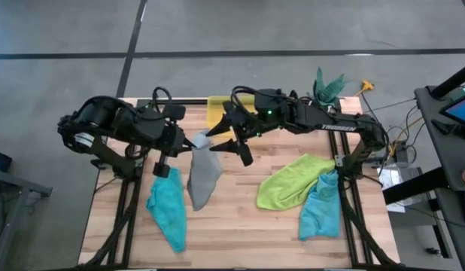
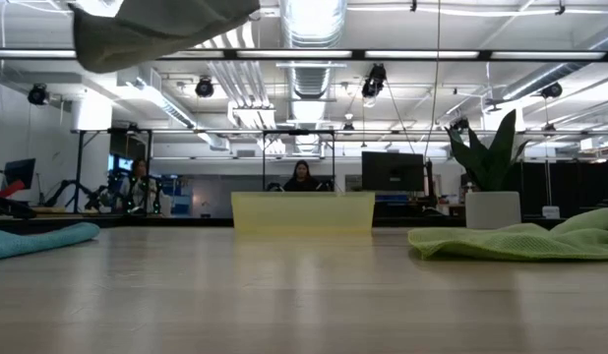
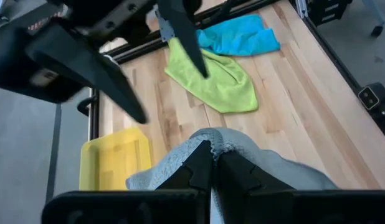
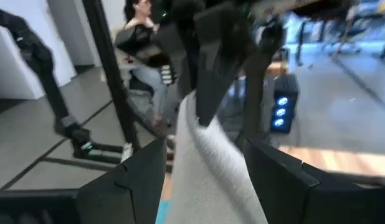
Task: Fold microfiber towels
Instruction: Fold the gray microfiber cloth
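The left claw (image 1: 189, 140) was pinched shut on a top corner of the light grey towel (image 1: 203, 178), holding it above the desk (image 1: 240, 218) so the cloth hung free and could drape flat. The right claw (image 1: 231, 141) stood open just beside that raised edge, probably placed to take a second corner. One teal towel (image 1: 168, 208) lay below the left arm; the lime green towel (image 1: 293, 181) and another teal towel (image 1: 320, 208) waited together on the right side.
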